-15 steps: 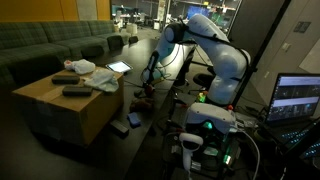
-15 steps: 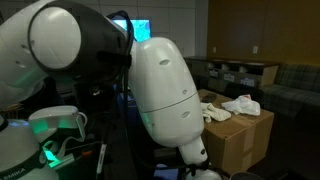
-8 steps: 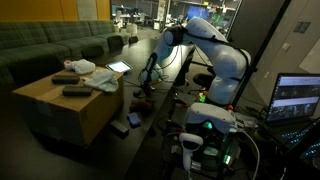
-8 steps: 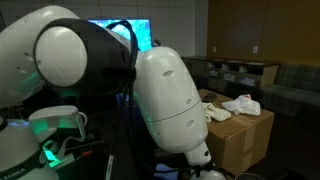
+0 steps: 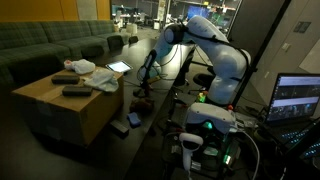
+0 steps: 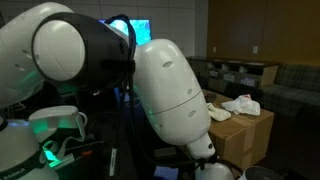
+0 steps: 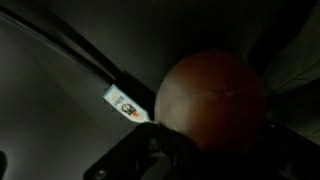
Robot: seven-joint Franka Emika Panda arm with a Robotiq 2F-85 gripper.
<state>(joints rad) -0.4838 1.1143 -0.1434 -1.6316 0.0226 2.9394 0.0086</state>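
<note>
An orange-red ball [image 7: 212,100] fills the wrist view, very close to the camera. My gripper [image 7: 210,155] is shut on it, and its dark fingers [image 7: 140,158] press against the ball's lower edge. A dark strap with a small white label [image 7: 125,103] runs beside the ball. In an exterior view the white arm [image 5: 205,40] reaches down, with the gripper [image 5: 147,86] low beside the cardboard box [image 5: 70,100]. The ball is too small and dark to make out there. In the close exterior view the gripper is out of sight below the bottom edge.
The cardboard box carries dark flat items [image 5: 68,77] and a white cloth [image 5: 100,78], and both exterior views show that cloth [image 6: 240,104]. A green sofa [image 5: 50,45] stands behind the box. A lit laptop screen [image 5: 298,98] is on the right, and clutter lies on the table.
In the close exterior view the arm's large links have shifted slightly. The gripper stays low beside the box, and the box and cloth have not moved.
</note>
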